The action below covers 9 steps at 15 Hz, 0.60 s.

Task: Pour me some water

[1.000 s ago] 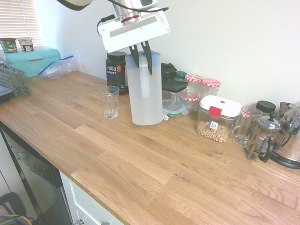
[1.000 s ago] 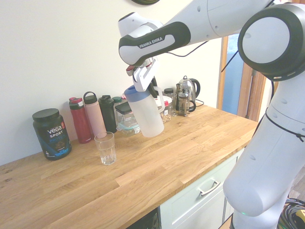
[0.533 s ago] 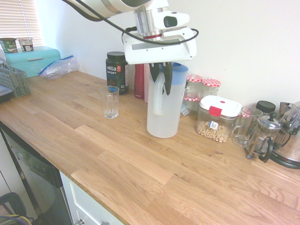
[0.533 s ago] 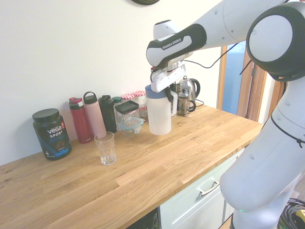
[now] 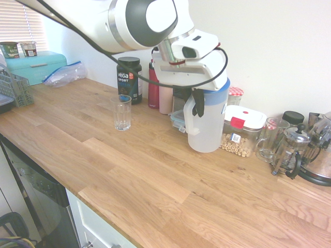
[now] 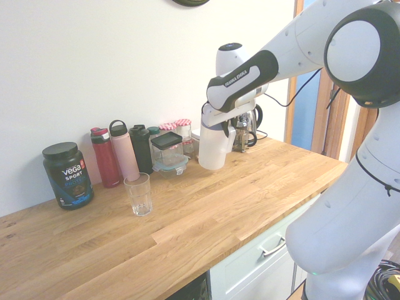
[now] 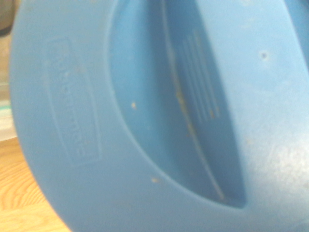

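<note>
Above the wooden counter (image 5: 155,175), gripper (image 5: 198,106) clamps pitcher (image 5: 209,126) handle

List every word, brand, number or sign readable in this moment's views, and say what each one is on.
"vega SPORT": dark tub, also legible in the second exterior view.
"FRANKA EMIKA": the arm's dark band.
Embossed block on the blue lid: too blurred to read.
Small tubs' labels: too small to read.
Label on the cereal container: too small to read.

Bright, even daylight (soft shadows only); the wrist view is blurred close-up.
</note>
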Each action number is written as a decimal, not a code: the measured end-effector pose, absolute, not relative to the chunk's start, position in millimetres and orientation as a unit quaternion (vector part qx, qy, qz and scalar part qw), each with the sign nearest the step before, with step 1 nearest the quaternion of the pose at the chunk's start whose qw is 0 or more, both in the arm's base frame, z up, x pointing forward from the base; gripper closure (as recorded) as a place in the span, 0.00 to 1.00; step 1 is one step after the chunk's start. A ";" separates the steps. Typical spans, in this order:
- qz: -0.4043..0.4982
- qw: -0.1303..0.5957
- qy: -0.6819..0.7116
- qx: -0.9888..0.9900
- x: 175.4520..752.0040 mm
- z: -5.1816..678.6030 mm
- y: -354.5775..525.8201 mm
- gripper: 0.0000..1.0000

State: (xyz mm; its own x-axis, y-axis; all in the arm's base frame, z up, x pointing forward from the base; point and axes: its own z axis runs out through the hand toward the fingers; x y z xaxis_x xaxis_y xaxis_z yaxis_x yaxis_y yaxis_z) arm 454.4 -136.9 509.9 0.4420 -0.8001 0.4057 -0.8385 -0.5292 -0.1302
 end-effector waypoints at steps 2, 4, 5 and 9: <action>0.203 0.049 -0.481 0.851 452.1 501.5 -133.0 1.00; 0.195 0.053 -0.482 0.853 449.9 500.9 -131.4 1.00; 0.193 0.054 -0.481 0.853 449.0 499.5 -130.9 1.00; 0.179 0.059 -0.478 0.858 445.5 489.7 -130.0 1.00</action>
State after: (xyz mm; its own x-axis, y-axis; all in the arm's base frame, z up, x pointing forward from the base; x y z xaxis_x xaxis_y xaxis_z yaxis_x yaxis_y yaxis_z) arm 445.5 -130.0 489.7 0.4789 -0.7987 0.3644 -0.8413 -0.5361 -0.0694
